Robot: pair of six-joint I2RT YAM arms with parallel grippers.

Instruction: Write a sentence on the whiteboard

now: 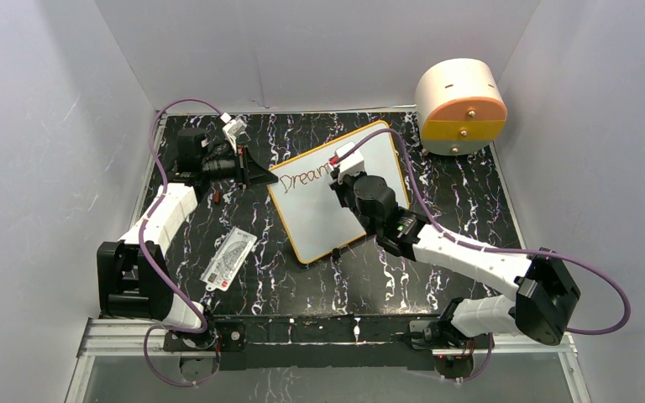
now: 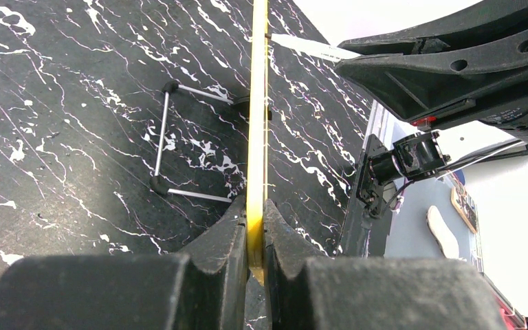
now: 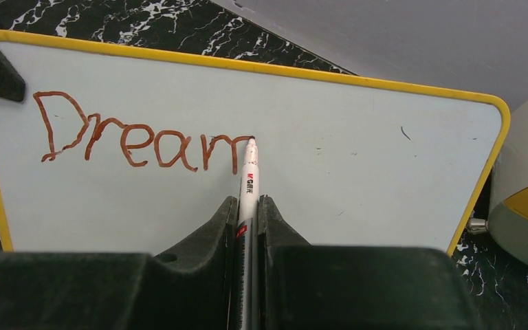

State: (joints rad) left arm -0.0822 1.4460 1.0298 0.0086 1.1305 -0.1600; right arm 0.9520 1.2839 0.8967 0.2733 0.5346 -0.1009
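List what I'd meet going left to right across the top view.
printed white card → left claw, clamped on the board's edge → whiteboard → round cream-and-orange container

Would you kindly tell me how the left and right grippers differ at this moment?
The left gripper clamps the yellow edge of the whiteboard, whereas the right gripper grips a white marker. The left gripper meets the board edge-on; the right gripper faces its written side. Both are shut.
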